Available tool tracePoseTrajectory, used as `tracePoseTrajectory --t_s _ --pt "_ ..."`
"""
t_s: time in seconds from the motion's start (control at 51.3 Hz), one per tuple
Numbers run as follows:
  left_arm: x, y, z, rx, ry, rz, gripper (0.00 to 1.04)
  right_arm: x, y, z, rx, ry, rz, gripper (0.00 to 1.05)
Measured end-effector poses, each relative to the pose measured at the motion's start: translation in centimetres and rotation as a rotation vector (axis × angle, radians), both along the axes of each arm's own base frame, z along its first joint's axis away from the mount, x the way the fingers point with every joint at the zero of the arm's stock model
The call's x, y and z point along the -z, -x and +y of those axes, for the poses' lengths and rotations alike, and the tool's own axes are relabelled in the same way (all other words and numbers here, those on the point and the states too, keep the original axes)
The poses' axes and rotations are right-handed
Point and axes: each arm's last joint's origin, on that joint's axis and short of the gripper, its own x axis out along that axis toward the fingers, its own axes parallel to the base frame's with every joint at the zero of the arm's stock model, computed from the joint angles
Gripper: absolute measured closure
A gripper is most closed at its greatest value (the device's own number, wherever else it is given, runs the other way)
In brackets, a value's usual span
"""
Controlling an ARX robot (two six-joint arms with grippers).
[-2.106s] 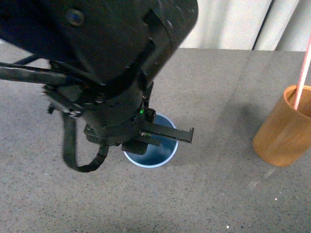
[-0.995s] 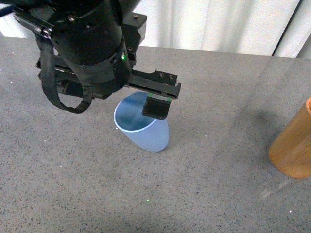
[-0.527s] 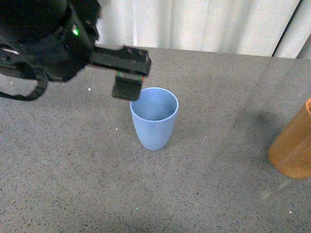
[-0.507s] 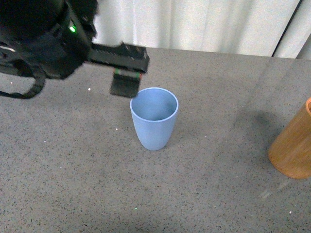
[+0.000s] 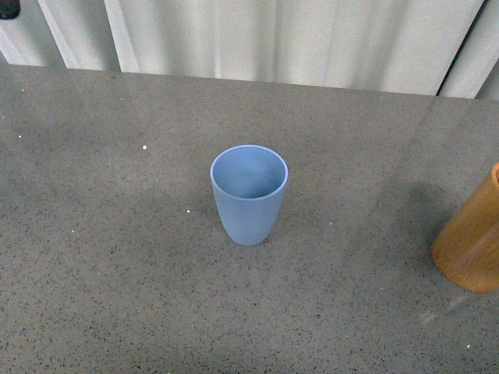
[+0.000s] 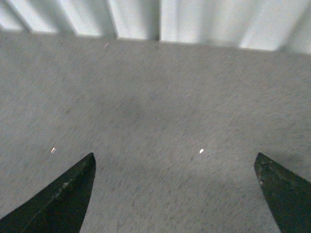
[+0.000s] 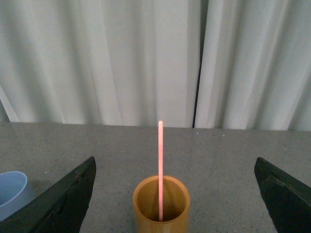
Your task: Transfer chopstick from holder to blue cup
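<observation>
The blue cup stands upright and empty in the middle of the grey table; its rim also shows in the right wrist view. The orange-brown holder stands at the right edge of the front view. In the right wrist view the holder holds one pinkish-red chopstick standing upright. My right gripper is open, its jaws wide apart, facing the holder from a distance. My left gripper is open and empty over bare table. Only a dark bit of the left arm shows in the front view.
The grey speckled table stretches around the cup. White curtains hang behind its far edge. A dark bit of the left arm shows in the top left corner.
The left arm, which hovered over the blue cup, has drawn back to the left and almost out of the front view. The cup, tilted earlier, now stands upright.
</observation>
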Motion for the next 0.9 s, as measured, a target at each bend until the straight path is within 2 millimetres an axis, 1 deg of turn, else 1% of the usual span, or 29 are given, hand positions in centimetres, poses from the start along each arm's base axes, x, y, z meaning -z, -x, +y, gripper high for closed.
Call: tracePoseTrajectory --t_s 0.02,0.059,0.078,0.098,0.137,0.195,0.312,0.332,0.429,0.449,0.546,0.683,0.741,0.8,0.897 --pt "0.3 -0.1 0.0 0.039 0.009 -0.028 0.1 0.0 0.0 0.0 0.0 0.0 0.0 0.1" --pt "1.3 0.3 0.3 0.142 0.062 -0.193 0.21 0.0 0.0 0.0 0.0 0.0 0.0 0.1" --pt "1.5 0.7 0.5 0.163 0.075 -0.244 0.24 0.0 0.0 0.0 0.0 0.0 0.0 0.1" --pt "1.9 1.3 0.8 0.181 0.08 -0.309 0.3 0.0 0.0 0.0 0.0 0.0 0.0 0.1" --pt "2.2 2.2 1.2 0.189 0.084 -0.384 0.37 0.0 0.0 0.0 0.0 0.0 0.0 0.1" --pt "2.3 3.1 1.8 0.183 0.085 -0.451 0.46 0.0 0.0 0.0 0.0 0.0 0.0 0.1" --pt "2.7 5.0 2.9 0.172 0.081 -0.491 0.65 0.0 0.0 0.0 0.0 0.0 0.0 0.1" --pt "2.8 5.1 3.0 0.172 0.081 -0.49 0.67 0.0 0.0 0.0 0.0 0.0 0.0 0.1" --pt "3.8 6.3 3.5 0.181 0.077 -0.475 0.84 0.0 0.0 0.0 0.0 0.0 0.0 0.1" --pt "3.9 6.5 3.5 0.181 0.077 -0.473 0.85 0.0 0.0 0.0 0.0 0.0 0.0 0.1" --pt "4.4 7.5 3.9 0.185 0.074 -0.473 1.01 0.0 0.0 0.0 0.0 0.0 0.0 0.1" --pt "5.2 9.3 4.6 0.179 0.071 -0.475 1.01 0.0 0.0 0.0 0.0 0.0 0.0 0.1" --pt "5.6 10.0 5.2 0.2 0.076 -0.471 1.01 0.0 0.0 0.0 0.0 0.0 0.0 0.1" --pt "5.8 10.7 5.6 0.183 0.071 -0.474 1.01 0.0 0.0 0.0 0.0 0.0 0.0 0.1" --pt "6.1 11.6 5.8 0.178 0.069 -0.475 1.01 0.0 0.0 0.0 0.0 0.0 0.0 0.1"
